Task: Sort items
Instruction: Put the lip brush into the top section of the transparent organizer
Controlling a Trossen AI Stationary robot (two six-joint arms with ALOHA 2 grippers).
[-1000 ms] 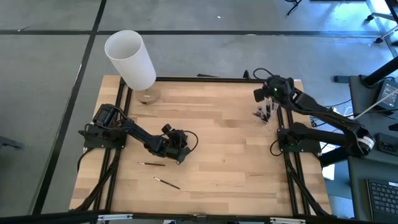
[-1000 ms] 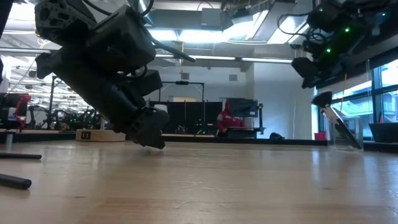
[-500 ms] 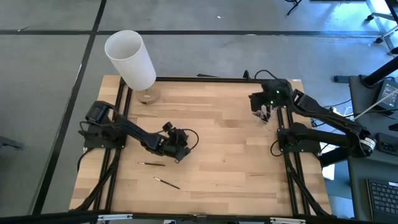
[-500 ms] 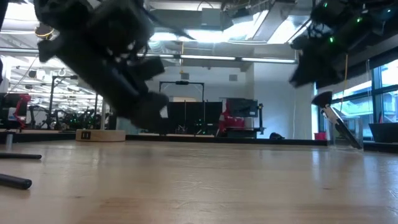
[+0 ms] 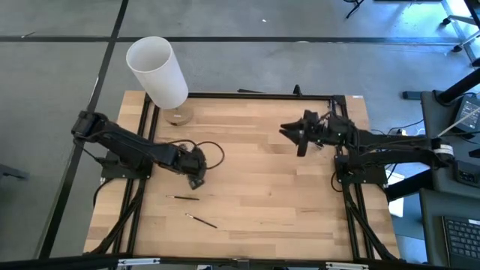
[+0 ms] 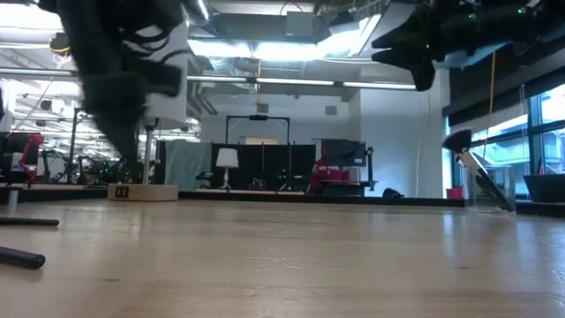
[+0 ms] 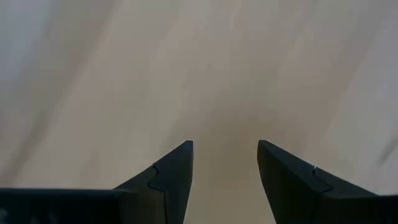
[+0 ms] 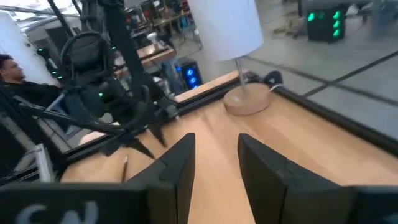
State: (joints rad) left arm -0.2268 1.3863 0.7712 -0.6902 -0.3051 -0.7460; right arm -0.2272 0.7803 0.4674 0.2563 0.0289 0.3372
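While 2 brushes [image 5: 193, 209] lie loose near the table's [image 5: 262, 217] front-left corner, we hang our left gripper [image 5: 196, 180] just behind them, jaws parted and empty, likely to pick one; our right gripper [image 5: 300, 144], likewise empty, hovers mid-table beside the holder [image 5: 322, 139] at the right edge

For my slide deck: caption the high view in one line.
Both open grippers hover empty over the wooden table: left gripper near two loose makeup brushes, right gripper mid-table, a white lamp behind.
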